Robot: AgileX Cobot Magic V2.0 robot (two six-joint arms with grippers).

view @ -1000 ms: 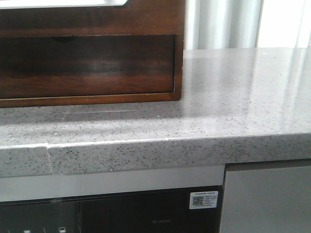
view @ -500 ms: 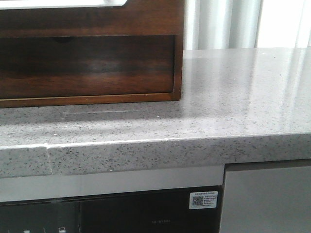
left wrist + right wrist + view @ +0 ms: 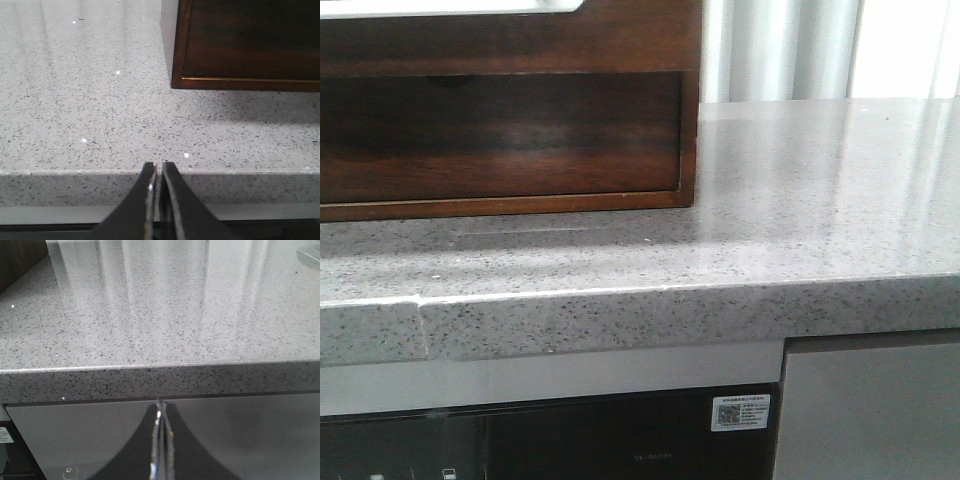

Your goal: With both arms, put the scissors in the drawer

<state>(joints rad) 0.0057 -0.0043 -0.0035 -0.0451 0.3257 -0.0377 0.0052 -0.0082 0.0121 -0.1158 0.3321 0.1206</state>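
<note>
The dark-brown glossy drawer point(image 3: 500, 135) sits shut in its wooden cabinet point(image 3: 688, 120) at the back left of the grey speckled counter point(image 3: 800, 200). It also shows in the left wrist view point(image 3: 250, 40). The scissors are in none of the views. My left gripper point(image 3: 157, 166) is shut and empty, its tips at the counter's front edge, short of the cabinet's corner. My right gripper point(image 3: 162, 404) is shut and empty, below the counter's front edge. Neither arm shows in the front view.
Under the counter are a black appliance front with a white sticker point(image 3: 740, 411) and a grey cabinet door point(image 3: 870, 410). White curtains point(image 3: 790, 50) hang behind the counter. The right gripper is out in front of the counter's front edge point(image 3: 160, 380).
</note>
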